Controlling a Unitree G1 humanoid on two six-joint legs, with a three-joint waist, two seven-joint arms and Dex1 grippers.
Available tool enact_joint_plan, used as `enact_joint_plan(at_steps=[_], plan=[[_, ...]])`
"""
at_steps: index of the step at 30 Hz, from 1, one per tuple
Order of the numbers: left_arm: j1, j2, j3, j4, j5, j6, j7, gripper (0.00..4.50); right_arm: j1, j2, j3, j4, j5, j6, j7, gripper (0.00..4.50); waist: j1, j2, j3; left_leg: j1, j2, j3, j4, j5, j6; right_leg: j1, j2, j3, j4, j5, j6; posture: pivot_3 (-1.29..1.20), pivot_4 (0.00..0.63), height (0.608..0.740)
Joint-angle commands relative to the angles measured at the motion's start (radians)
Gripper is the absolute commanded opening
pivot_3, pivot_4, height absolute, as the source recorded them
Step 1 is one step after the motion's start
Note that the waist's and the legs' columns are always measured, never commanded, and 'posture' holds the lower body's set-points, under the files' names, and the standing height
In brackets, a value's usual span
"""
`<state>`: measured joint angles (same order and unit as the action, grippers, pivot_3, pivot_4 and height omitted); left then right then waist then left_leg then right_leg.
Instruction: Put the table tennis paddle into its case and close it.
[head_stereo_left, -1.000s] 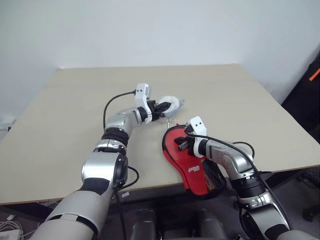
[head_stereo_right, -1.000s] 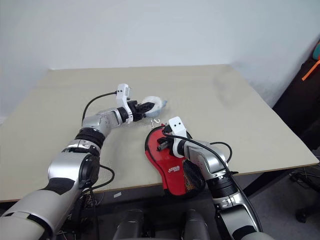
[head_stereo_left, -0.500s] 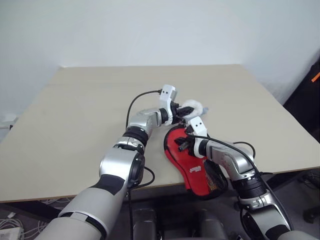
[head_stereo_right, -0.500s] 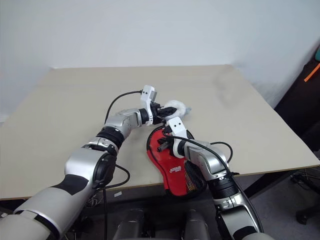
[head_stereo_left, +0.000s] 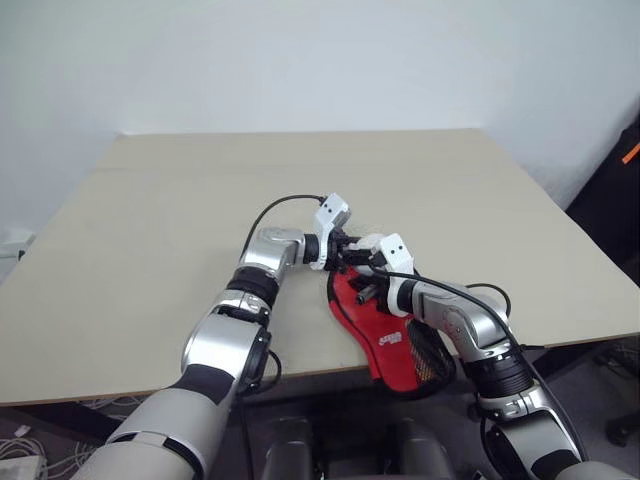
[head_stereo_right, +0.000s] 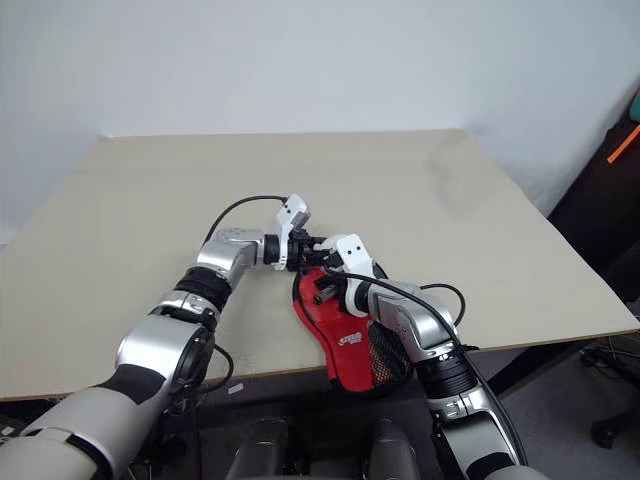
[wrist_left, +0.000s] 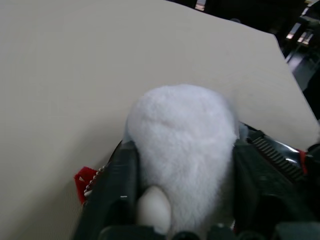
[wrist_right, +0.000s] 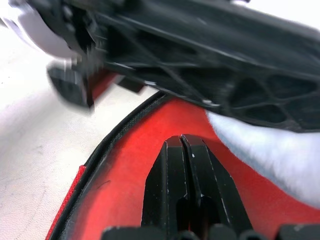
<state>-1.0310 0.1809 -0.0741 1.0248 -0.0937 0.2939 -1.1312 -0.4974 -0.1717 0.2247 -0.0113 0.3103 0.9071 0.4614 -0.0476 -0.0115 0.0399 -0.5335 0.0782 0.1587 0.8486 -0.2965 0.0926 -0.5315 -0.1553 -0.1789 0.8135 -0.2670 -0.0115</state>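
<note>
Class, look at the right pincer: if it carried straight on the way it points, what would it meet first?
Most likely the case, whose red fabric lies just past the right pincer's shut tips. Beyond that, the left pincer crosses its path. Depth is hard to judge.

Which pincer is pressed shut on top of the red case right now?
The right pincer: its two black fingers are closed together, resting on the case. The left pincer has a white fluffy lump between its fingers.

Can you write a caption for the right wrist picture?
Shut right gripper pressing on the red case.
</note>
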Motion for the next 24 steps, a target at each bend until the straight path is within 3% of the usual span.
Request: enact_joint_plan(at_steps=[1, 3, 10, 12, 17, 24], plan=[[-0.022, 0.047, 0.027, -0.086, -0.026, 0.028, -0.014, 3.69, 0.007, -0.011, 0.015, -0.014, -0.004, 0.018, 0.013, 0.0, 0.0, 0.0, 0.0, 0.0, 0.0, 0.0, 0.0, 0.0, 0.0, 0.0, 0.0, 0.0, 0.0, 0.0, 0.0, 0.0, 0.0, 0.654], [-0.021, 0.074, 0.037, -0.121, -0.039, 0.061, -0.025, 4.34, 0.014, -0.02, 0.018, -0.035, 0.003, 0.029, 0.02, 0.0, 0.0, 0.0, 0.0, 0.0, 0.0, 0.0, 0.0, 0.0, 0.0, 0.0, 0.0, 0.0, 0.0, 0.0, 0.0, 0.0, 0.0, 0.654], [0.03, 0.162, 0.078, -0.353, -0.136, 0.229, -0.074, 4.34, 0.062, -0.107, -0.002, -0.235, 0.061, 0.139, 0.066, 0.0, 0.001, 0.0, 0.0, 0.0, 0.0, -0.001, 0.0, 0.0, 0.0, 0.001, -0.001, 0.0, -0.001, -0.001, -0.001, 0.0, 0.0, 0.654], [0.06, 0.18, 0.084, -0.44, -0.166, 0.283, -0.074, 4.39, 0.07, -0.136, -0.023, -0.295, 0.087, 0.18, 0.075, 0.38, 0.0, 0.001, 0.0, 0.0, 0.0, -0.001, 0.0, 0.0, 0.0, 0.001, 0.0, 0.0, -0.001, -0.001, -0.001, 0.0, 0.0, 0.654], [0.139, 0.232, 0.116, -0.61, -0.222, 0.376, -0.025, 3.15, 0.051, -0.212, -0.082, -0.414, 0.16, 0.274, 0.104, 1.92, 0.001, 0.001, 0.001, 0.0, 0.0, -0.001, 0.0, 0.0, 0.0, 0.001, 0.0, 0.0, -0.001, -0.001, -0.002, 0.0, 0.0, 0.654], [0.313, 0.286, 0.115, -0.834, -0.276, 0.457, 0.036, 0.59, -0.068, -0.291, -0.153, -0.425, 0.189, 0.307, 0.099, 4.49, 0.002, 0.002, 0.001, 0.0, 0.0, -0.001, 0.0, 0.0, 0.0, 0.001, -0.001, 0.0, -0.002, -0.001, -0.002, 0.0, 0.0, 0.654]])
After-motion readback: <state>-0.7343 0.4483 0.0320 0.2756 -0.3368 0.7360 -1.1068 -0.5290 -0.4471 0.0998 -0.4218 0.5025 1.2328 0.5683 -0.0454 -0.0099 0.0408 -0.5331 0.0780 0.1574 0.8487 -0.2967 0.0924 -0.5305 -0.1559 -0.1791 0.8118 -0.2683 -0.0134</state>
